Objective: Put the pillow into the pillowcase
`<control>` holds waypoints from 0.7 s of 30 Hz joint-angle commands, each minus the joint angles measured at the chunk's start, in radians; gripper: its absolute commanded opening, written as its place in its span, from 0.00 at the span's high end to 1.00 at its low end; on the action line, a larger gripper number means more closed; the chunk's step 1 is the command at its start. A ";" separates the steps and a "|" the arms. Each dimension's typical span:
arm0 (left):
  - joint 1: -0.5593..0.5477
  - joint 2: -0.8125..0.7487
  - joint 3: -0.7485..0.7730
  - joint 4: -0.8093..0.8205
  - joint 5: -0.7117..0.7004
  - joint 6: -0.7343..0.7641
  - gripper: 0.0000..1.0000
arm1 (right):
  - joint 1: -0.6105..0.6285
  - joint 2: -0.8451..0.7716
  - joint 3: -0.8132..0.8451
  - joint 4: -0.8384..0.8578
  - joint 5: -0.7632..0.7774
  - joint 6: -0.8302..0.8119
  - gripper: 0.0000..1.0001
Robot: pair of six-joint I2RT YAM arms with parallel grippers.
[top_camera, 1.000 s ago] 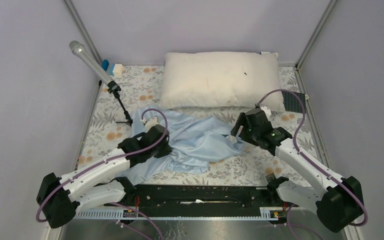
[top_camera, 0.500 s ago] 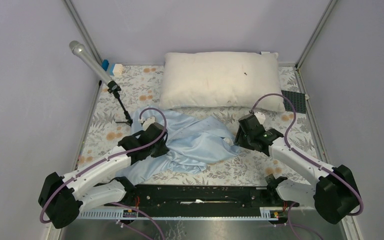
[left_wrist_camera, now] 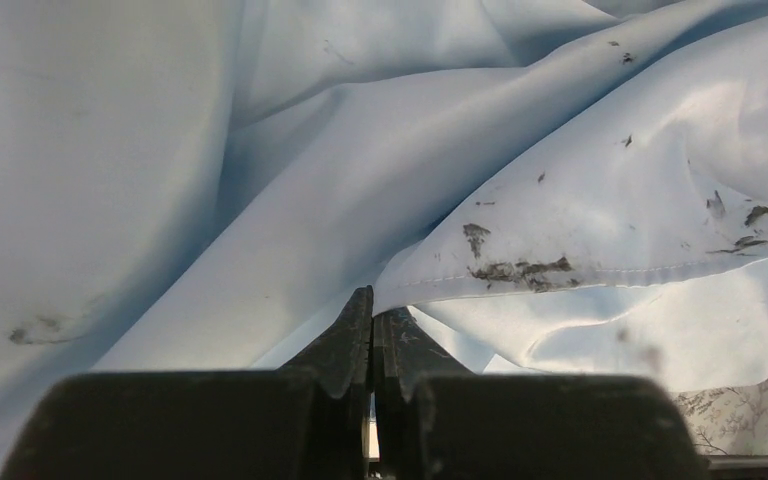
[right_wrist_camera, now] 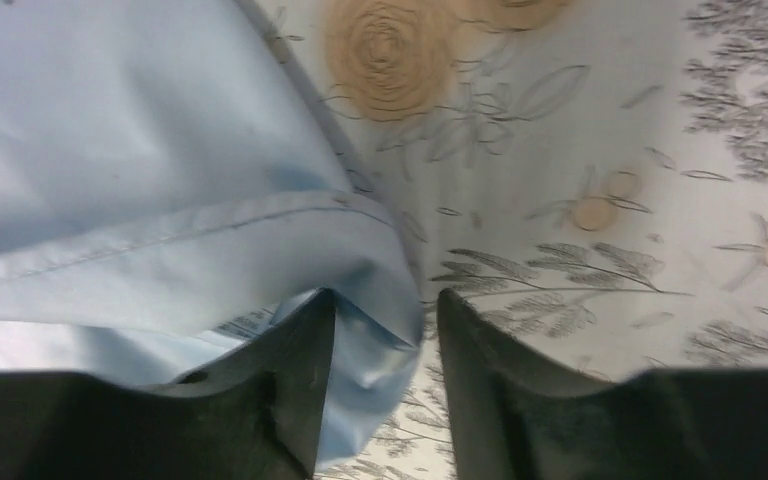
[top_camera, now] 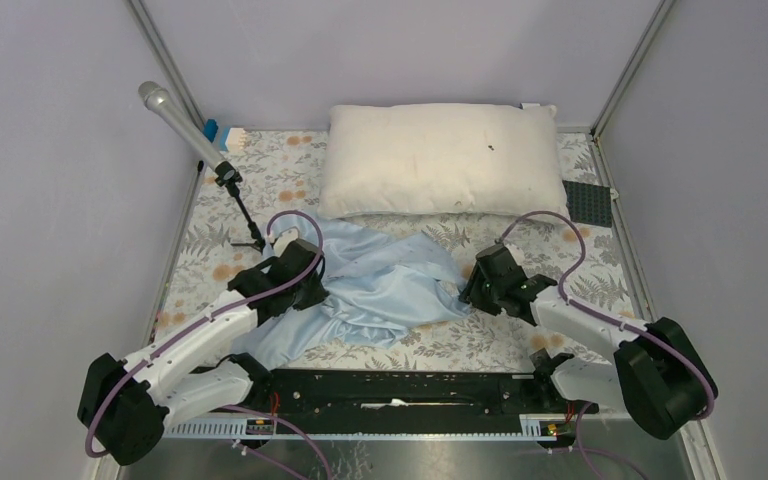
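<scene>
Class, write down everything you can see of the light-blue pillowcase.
The pillowcase is thin, slightly shiny light-blue fabric with a stitched hem and dark smudges. It lies crumpled in folds on the floral cloth, just in front of the pillow. The left hand pinches a fold shut; the right hand straddles its hemmed corner, fingers open.

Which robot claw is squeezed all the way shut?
The left claw, pinched tight on the blue pillowcase; the right claw stands open.

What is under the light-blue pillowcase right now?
Floral tablecloth shows around the pillowcase and beneath its hem in the right wrist view. Whatever its bunched folds cover cannot be seen.
</scene>
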 commanded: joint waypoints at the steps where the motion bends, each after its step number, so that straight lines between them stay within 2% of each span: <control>1: 0.017 -0.017 0.040 0.005 -0.001 0.031 1.00 | 0.002 0.050 0.031 0.170 -0.116 0.042 0.66; 3: 0.019 -0.014 0.039 0.015 0.012 0.036 1.00 | 0.009 0.067 0.124 0.087 -0.077 -0.001 0.91; 4: 0.019 -0.010 0.039 0.018 0.019 0.039 1.00 | 0.028 0.071 0.186 0.023 -0.021 -0.033 0.98; 9: 0.019 -0.001 0.042 0.026 0.031 0.052 1.00 | 0.160 0.136 0.509 -0.284 0.331 -0.158 1.00; 12: 0.020 0.001 0.057 0.018 0.017 0.062 1.00 | 0.265 0.219 0.600 -0.350 0.423 -0.168 1.00; 14: 0.020 0.002 0.072 0.013 0.005 0.071 1.00 | 0.309 0.290 0.607 -0.317 0.381 -0.158 1.00; 16: 0.022 0.006 0.084 0.011 -0.002 0.078 1.00 | 0.359 0.362 0.601 -0.248 0.297 -0.155 0.94; 21: 0.027 0.022 0.080 0.009 -0.006 0.091 1.00 | 0.413 0.385 0.530 0.008 0.035 -0.135 0.61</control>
